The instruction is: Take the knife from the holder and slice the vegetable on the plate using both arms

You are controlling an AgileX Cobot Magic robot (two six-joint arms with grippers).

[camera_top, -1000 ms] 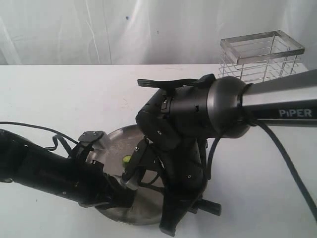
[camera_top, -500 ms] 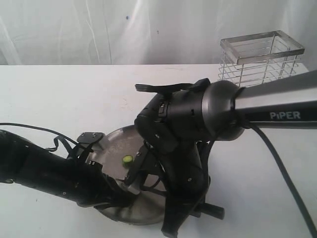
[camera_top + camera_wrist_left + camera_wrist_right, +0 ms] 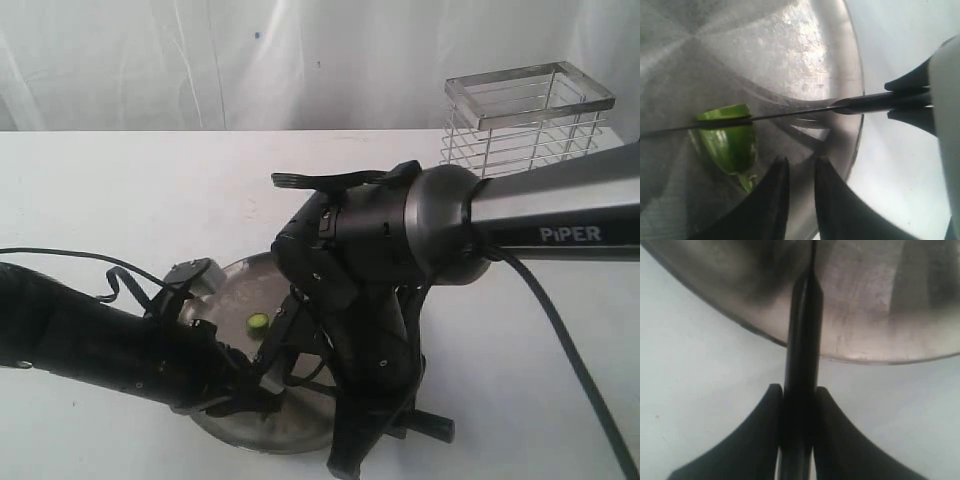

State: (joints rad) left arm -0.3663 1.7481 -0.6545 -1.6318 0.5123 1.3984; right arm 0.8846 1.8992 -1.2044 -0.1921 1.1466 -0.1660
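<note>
Right hand (image 3: 797, 390) clenched on the knife (image 3: 860, 103) handle, blade lying across the green vegetable (image 3: 730, 145) on the plate (image 3: 790, 50); left hand (image 3: 801, 162), slightly parted beside it, seemingly grasps nothing; best to press straight down while steadying the vegetable.

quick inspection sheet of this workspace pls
surface: white table, no spill seen
job's things: plate on the table; vegetable on the plate; knife blade crosses the vegetable, depth cannot be told; holder at the back right, apart from the plate
clutter: nothing seen
grippers: right gripper shut on the knife handle; left gripper beside the vegetable, jaws a little apart, nothing between them
cables: left cable arcs above the table; right cable droops above it
surroundings: white sheet behind the table
</note>
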